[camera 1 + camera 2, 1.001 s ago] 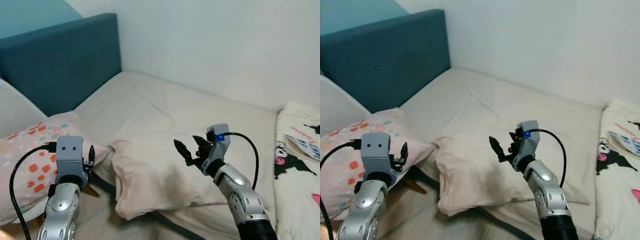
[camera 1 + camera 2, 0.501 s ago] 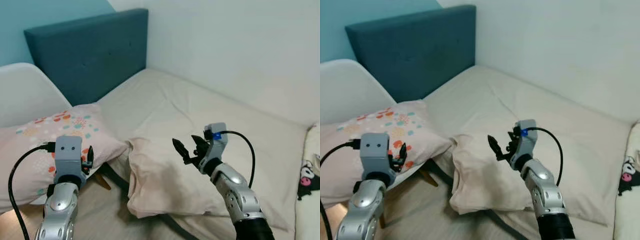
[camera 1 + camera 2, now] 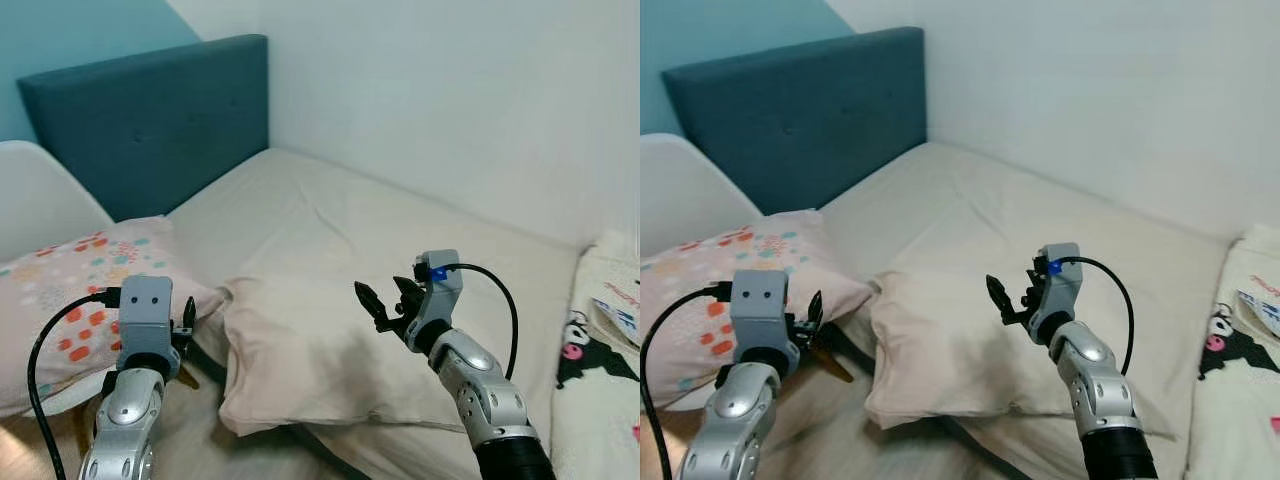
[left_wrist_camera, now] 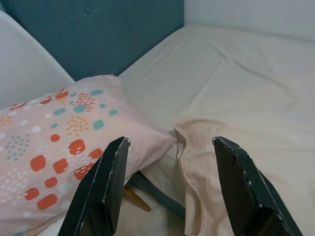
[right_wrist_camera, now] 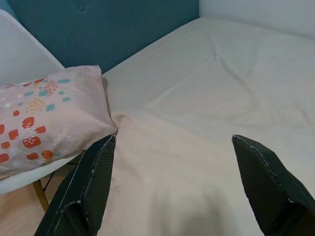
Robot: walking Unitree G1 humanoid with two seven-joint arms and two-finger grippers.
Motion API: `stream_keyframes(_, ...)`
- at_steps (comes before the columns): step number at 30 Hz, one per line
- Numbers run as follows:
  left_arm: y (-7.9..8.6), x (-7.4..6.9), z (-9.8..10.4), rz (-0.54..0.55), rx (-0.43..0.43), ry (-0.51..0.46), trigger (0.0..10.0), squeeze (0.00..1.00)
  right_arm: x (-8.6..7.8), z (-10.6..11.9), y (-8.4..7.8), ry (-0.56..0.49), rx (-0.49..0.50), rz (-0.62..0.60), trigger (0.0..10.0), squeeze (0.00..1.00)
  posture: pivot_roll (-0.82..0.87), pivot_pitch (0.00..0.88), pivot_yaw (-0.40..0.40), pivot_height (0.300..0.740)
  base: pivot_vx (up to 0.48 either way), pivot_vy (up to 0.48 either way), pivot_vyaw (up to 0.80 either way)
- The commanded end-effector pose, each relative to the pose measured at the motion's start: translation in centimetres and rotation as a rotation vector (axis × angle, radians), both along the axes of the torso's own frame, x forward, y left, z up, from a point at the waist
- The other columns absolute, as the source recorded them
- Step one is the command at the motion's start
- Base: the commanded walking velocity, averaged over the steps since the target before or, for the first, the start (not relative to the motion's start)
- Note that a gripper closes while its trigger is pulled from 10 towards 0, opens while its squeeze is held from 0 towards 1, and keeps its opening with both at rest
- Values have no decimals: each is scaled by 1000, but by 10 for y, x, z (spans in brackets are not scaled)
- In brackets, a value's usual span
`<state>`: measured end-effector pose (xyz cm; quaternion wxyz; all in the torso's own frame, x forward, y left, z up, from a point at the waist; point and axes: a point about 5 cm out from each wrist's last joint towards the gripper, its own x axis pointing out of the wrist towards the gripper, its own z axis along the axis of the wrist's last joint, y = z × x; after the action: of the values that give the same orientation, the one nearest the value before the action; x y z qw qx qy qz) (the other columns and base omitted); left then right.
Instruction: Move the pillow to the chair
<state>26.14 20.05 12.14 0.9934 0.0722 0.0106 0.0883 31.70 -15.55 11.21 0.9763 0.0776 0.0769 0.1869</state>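
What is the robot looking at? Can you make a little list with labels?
place: bed beside a blue headboard
patterned pillow: lying on the white chair
plain pillow: on the bed
left end effector: open, empty, raised near the chair
right end effector: open, empty, above the plain pillow
cartoon blanket: at the robot's right

White chair: cut off at the left edge, its seat hidden under the patterned pillow; one wooden leg partly showing.
Patterned pillow: left end cropped.
Cartoon-print blanket: cut off at the right edge.
Cream pillow: near edge partly hidden behind the right arm.
Left gripper: mostly hidden behind its wrist housing.
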Motion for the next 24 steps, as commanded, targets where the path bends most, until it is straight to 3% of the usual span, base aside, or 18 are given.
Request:
stream_keyframes(1,-1,1,-4,-13,12,28,10000,0,0,-3,-1,29,16,-9,10000,0,-55,0,-99,715,0,-480,0)
stream_keyframes(6,-1,1,-4,-13,6,25,10000,0,2,-6,-6,65,65,-46,10000,0,-56,0,-99,715,0,-480,0)
stream_keyframes(12,3,1,-2,13,-14,11,10000,0,3,-13,-15,141,124,-104,10000,0,-56,0,-104,715,0,0,0)
stream_keyframes(24,9,2,2,21,0,-14,10000,0,1,-29,-29,283,247,-164,10000,0,-57,0,-107,655,0,0,0)
